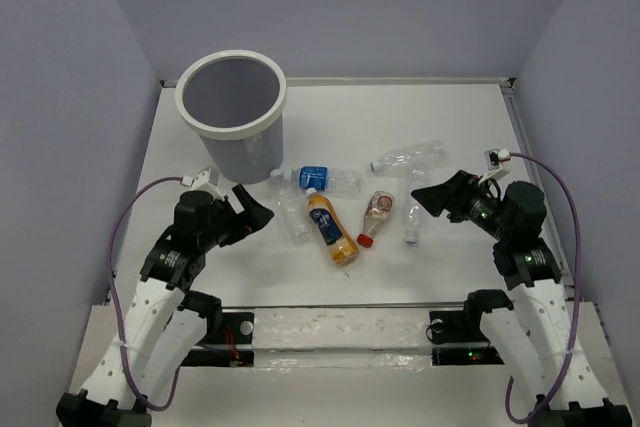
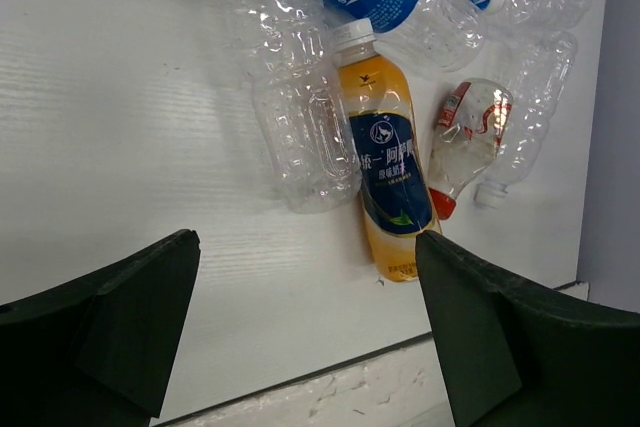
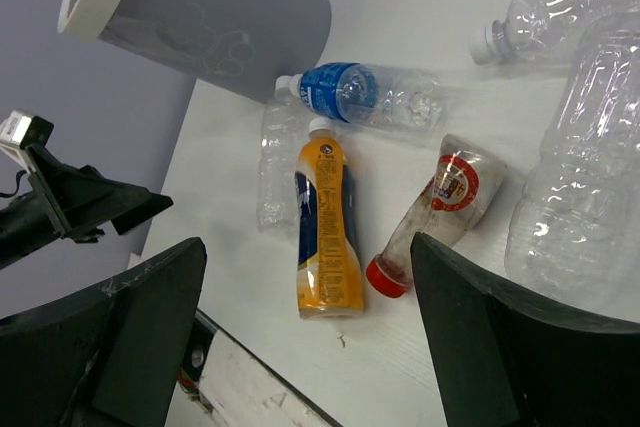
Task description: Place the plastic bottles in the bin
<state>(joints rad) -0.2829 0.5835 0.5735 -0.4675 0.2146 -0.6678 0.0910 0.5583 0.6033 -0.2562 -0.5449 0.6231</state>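
We note six crinkly plastic bottles [image 1: 332,231] lying clustered mid-way on the white table [image 1: 450,127], well off its edges. Round mesh bin [image 1: 232,129] stands far left. Left gripper [image 1: 262,209] and right gripper [image 1: 420,197] gape, empty.

Your orange bottle [image 1: 332,231], pinkish bottle [image 1: 376,215], blue-labelled bottle [image 1: 325,179] and three clear bottles [image 1: 292,212] all lie flat, near-right of your upright grey bin [image 1: 245,153].

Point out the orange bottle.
Top view, centre: the orange bottle lies between a clear bottle on its left and the red-capped bottle on its right.
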